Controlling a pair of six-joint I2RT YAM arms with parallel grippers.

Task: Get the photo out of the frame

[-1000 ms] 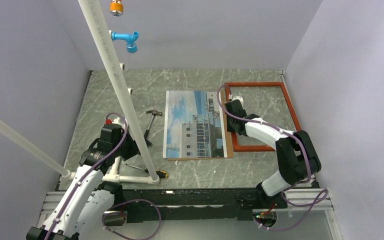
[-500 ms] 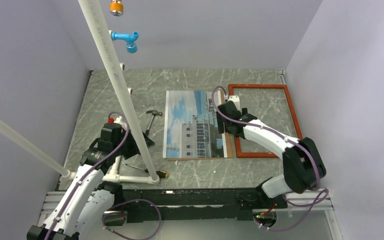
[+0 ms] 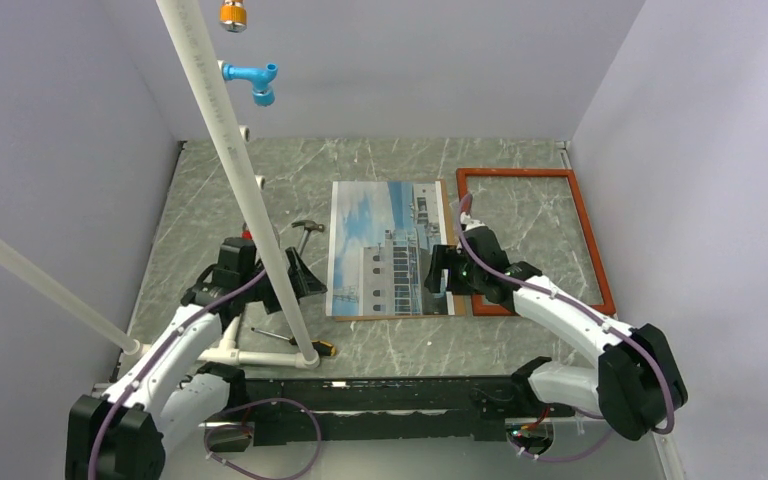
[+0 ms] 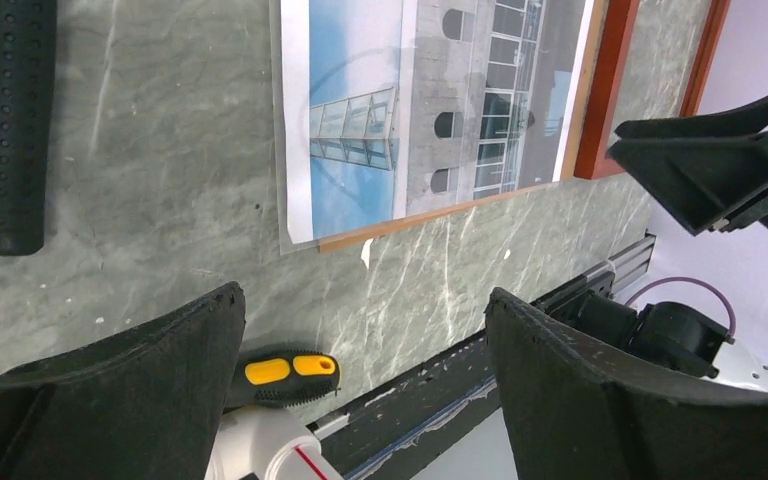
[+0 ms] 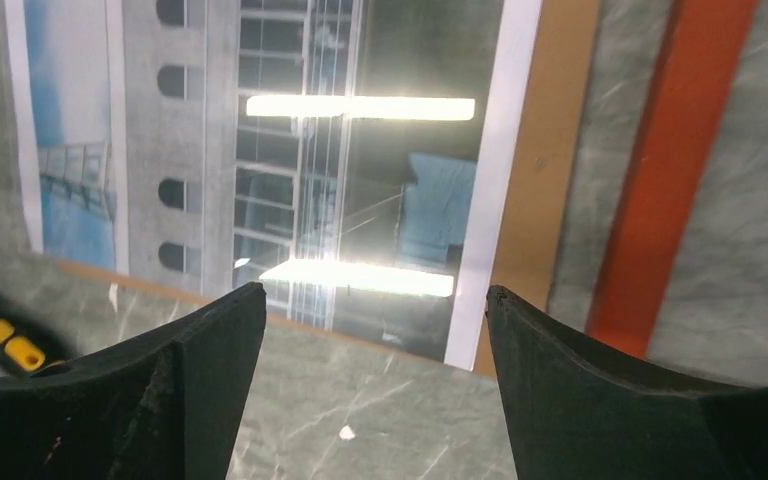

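Note:
The photo [image 3: 388, 250], a white building against blue sky on brown board, lies flat mid-table, outside the frame [image 3: 592, 240]. The frame, a thin orange-red border, lies empty just to its right. My right gripper [image 3: 439, 270] hovers open over the photo's near right corner; its wrist view shows the photo [image 5: 310, 150], the board edge, the frame [image 5: 670, 170] and nothing between the fingers [image 5: 375, 295]. My left gripper [image 3: 300, 273] is open and empty, left of the photo's near left corner. Its wrist view shows the photo [image 4: 430, 100] and frame [image 4: 610, 90] beyond the open gripper [image 4: 365, 300].
A hammer [image 3: 306, 228] lies left of the photo, its black handle [image 4: 5, 120] close to my left gripper. A yellow-and-black screwdriver [image 3: 305, 344] lies near the front edge. A slanted white pipe [image 3: 230, 150] crosses above the left arm, its foot [image 3: 305, 355] at the front.
My right gripper opened, let go of the frame's left side and moved nearer, over the photo's near right corner. The frame shifted right and nearer. My left arm reached forward toward the photo.

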